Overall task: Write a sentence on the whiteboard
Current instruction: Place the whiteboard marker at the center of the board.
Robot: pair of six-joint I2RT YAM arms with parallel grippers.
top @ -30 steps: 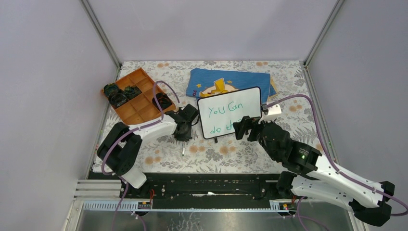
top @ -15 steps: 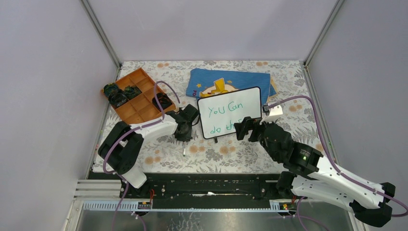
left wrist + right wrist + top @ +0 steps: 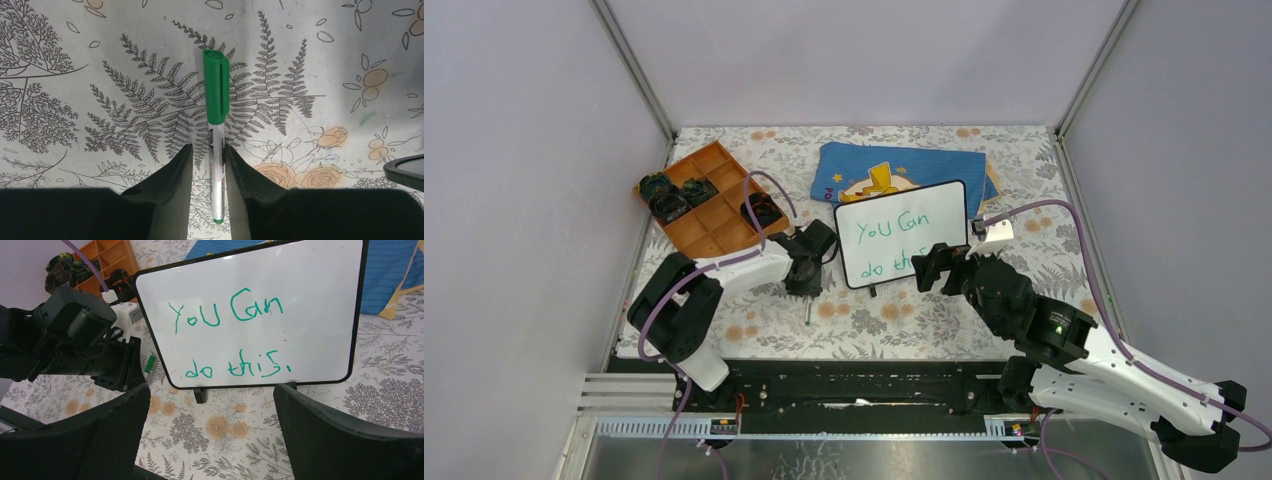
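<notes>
Lying flat between pale walls [image 3: 524, 150], floral cloth [image 3: 874, 325]. Left claw [image 3: 207, 150] narrow astride marker [image 3: 216, 85]; right claw [image 3: 210, 390] wide facing whiteboard [image 3: 310, 315].

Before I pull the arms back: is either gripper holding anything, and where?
Apparently nothing. The left gripper straddles the white barrel of the green marker, with a gap on one side; the right gripper is open, empty.

Left arm [image 3: 729, 270]: white links, black joint housings. Right arm [image 3: 1124, 375]: same build, small green light [image 3: 1055, 325] on black joint. Purple cable [image 3: 1064, 215] loops along each. Matte black fingers [image 3: 115, 435], finely textured.
</notes>
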